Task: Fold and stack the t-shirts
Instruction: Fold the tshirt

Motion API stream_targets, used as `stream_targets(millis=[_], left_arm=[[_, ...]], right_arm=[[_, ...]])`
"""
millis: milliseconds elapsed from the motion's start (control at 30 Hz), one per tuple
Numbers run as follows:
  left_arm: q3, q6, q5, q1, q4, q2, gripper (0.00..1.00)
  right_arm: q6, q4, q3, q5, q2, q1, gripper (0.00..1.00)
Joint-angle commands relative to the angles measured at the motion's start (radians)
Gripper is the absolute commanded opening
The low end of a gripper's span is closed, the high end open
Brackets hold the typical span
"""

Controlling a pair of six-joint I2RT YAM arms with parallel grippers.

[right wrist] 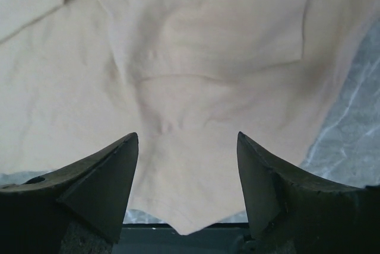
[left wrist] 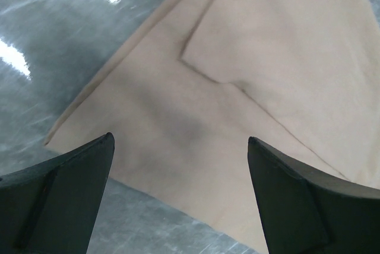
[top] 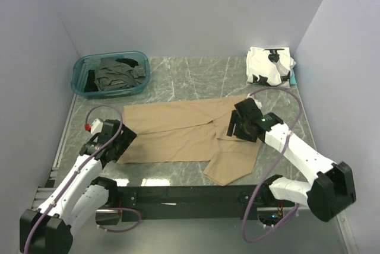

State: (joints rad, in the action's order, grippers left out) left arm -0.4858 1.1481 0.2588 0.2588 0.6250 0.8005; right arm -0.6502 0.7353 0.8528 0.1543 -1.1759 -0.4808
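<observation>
Above the left end of the tan t-shirt (top: 178, 129), left gripper (left wrist: 181, 141): hovering, jaws spread wide, empty
Right gripper (right wrist: 188, 138): hovering over its right part, jaws parted, empty
Tan t-shirt: lying partly folded across the table (top: 196, 79)
White t-shirt (top: 270, 67): sitting folded, far right corner
Dark t-shirts (top: 116, 73): lying bunched in the teal bin (top: 119, 92)
</observation>
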Motion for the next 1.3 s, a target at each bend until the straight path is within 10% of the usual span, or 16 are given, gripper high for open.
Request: stream_targets(millis=[0,433,700,933,1267], left_arm=[[0.03,0.108,0.042,0.0,0.087,-0.061,0.99],[0.104,0.283,0.077,0.0,0.177,-0.04,0.96],[0.108,0.309,0.117,0.0,0.139,-0.011,0.56],[0.113,0.292,0.122,0.0,0.107,0.031,0.01],[0.133,0.248,0.128,0.0,0.067,-0.056,0.01]], right_arm=[[-0.006,0.016,-0.061,0.022,0.079,0.024,0.74],[0.058,-0.056,-0.11,-0.058,0.101,0.099,0.74],[0.095,-0.047,-0.098,-0.068,0.09,0.108,0.74],[0.087,0.021,-0.118,-0.097,0.163,0.099,0.7],[-0.006,0.219,-0.136,-0.013,0.196,-0.33,0.67]])
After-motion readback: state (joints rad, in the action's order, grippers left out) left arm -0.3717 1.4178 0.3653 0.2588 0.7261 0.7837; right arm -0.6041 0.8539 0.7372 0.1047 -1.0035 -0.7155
